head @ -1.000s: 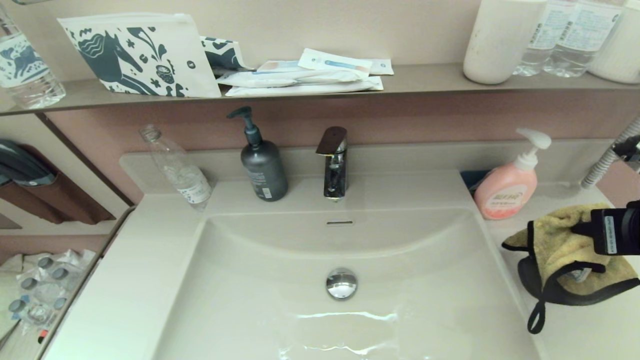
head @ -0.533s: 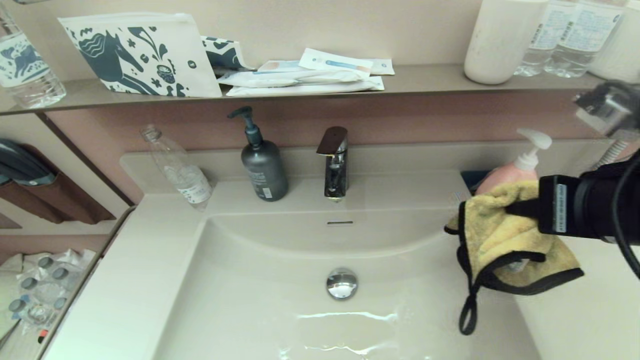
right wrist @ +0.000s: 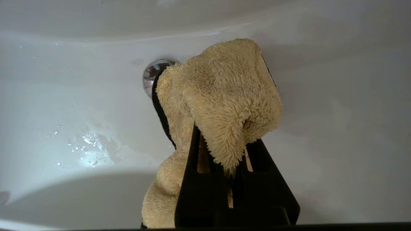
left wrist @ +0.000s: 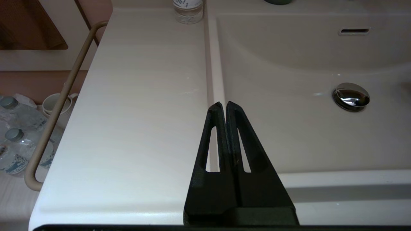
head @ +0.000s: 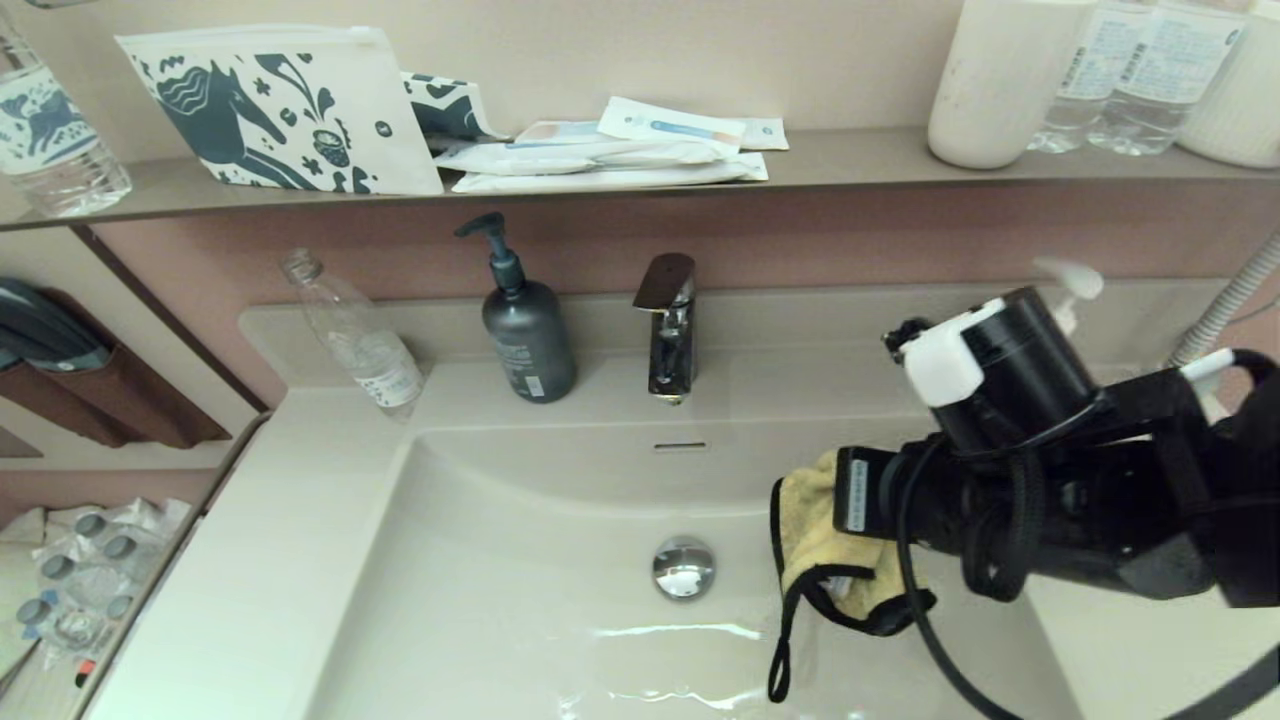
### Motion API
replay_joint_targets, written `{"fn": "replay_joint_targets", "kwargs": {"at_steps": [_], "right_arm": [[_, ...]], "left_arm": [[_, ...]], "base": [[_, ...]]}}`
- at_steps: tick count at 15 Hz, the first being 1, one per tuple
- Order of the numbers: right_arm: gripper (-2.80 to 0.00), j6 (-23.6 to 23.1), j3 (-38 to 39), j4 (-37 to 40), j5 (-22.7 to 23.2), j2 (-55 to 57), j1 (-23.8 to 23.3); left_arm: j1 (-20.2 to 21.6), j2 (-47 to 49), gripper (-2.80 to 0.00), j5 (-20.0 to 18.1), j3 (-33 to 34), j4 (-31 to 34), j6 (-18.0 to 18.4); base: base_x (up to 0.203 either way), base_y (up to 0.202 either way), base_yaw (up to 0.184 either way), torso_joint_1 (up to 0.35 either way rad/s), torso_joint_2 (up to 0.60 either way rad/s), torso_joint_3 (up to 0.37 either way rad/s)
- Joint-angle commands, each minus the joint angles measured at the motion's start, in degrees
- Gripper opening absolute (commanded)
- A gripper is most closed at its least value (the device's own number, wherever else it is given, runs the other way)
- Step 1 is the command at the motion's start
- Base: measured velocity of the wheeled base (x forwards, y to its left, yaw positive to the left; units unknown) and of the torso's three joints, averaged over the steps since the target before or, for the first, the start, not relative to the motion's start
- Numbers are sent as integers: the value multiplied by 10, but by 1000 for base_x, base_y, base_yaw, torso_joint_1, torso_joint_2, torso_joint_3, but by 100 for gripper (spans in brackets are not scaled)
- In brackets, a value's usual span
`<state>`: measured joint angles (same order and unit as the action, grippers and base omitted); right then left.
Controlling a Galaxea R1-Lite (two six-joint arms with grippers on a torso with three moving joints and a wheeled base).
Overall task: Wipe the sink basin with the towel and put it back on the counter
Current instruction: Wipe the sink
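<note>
A: The right gripper [right wrist: 224, 141] is pinching the towel [head: 815, 525] tight, hanging it inside the sink basin [head: 520, 560] beside the drain plug [head: 683, 567].

B: Positioning for wiping, probably; the left gripper [left wrist: 223, 106], fingers together and empty, is idling over the counter [left wrist: 135, 96].

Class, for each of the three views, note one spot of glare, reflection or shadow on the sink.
Head view: bright streaks of glare on the sink basin floor. Left wrist view: the drain plug mirrors the room light. Right wrist view: the towel throws a soft shadow, and wet patches glint beside it.

Mustard towel [head: 812, 520] hangs bunched over the sink basin [head: 520, 600].
</note>
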<state>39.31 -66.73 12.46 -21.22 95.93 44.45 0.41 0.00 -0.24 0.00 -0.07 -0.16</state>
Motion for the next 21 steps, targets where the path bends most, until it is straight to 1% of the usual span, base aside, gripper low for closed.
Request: {"fn": "replay_joint_targets", "kwargs": {"at_steps": [1,4,5,6,8,10,12,14,18,21], "right_arm": [[-280,12,12,-28,-2,68,17],[-280,39,-11,-105,9,119,42],[-280,41,-24,-115,17,131,53],[-280,42,-34,-118,35,142,71],[-280,40,-52,-121,100,161,99],[-280,40,-97,-122,123,177,115],[-280,42,-146,-122,130,217,136],[-280,42,-176,-125,136,267,154],[-280,41,-238,-193,137,370,178],[-280,40,-274,-214,131,423,183]], "left_arm": [[0,1,-280,0,0,0,0],[0,1,-280,0,0,0,0],[0,1,-280,0,0,0,0],[0,1,-280,0,0,0,0],[0,1,-280,0,0,0,0],[0,1,-280,0,0,0,0],[0,1,-280,0,0,0,0],[0,1,-280,0,0,0,0],[0,1,-280,0,0,0,0],[0,1,-280,0,0,0,0]], "base": [[0,0,0,0,0,0],[0,0,0,0,0,0],[0,0,0,0,0,0],[0,0,0,0,0,0],[0,0,0,0,0,0],[0,0,0,0,0,0],[0,0,0,0,0,0],[0,0,0,0,0,0],[0,0,0,0,0,0],[0,0,0,0,0,0]]}}
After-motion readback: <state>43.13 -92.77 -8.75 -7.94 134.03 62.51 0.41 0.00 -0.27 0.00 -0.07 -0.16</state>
